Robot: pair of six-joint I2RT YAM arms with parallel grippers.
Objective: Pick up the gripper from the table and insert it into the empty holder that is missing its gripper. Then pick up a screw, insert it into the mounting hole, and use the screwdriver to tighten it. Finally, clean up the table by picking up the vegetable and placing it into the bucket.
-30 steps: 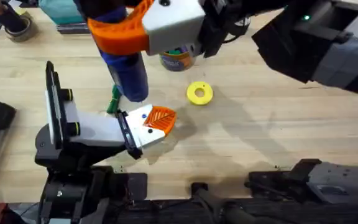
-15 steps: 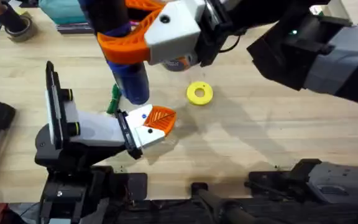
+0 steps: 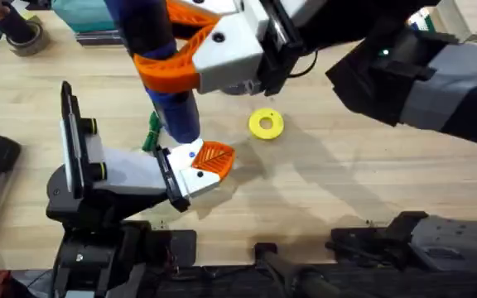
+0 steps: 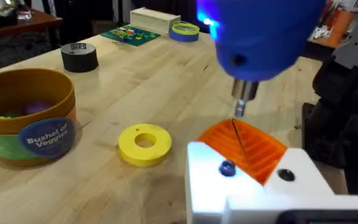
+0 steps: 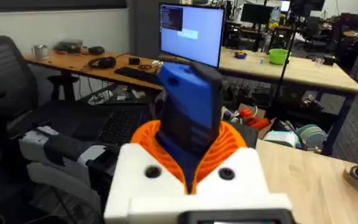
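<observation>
My right gripper (image 3: 190, 51) reaches in from the far right, shut on the blue screwdriver (image 3: 175, 106); the screwdriver (image 5: 188, 112) sits between its orange pads. The screwdriver's thin bit (image 4: 239, 135) points down across the orange ribbed gripper wedge (image 4: 247, 149), which is seated on the white holder (image 4: 241, 186) of my left gripper (image 3: 205, 170). A small blue-lit dot (image 4: 227, 168) sits at one mounting hole; I cannot tell whether it is the screw. The green vegetable (image 3: 152, 132) lies just behind the left arm. The yellow bucket (image 4: 27, 115) stands farther back, with toys inside.
A yellow ring-shaped disc (image 3: 265, 124) lies right of the screwdriver, also in the left wrist view (image 4: 145, 143). A black cup and a tape roll sit at the far left. The right arm (image 3: 421, 74) spans the far right.
The right gripper has moved slightly lower, and the screwdriver's lower end has come down closer to the holder. The left arm has not moved.
</observation>
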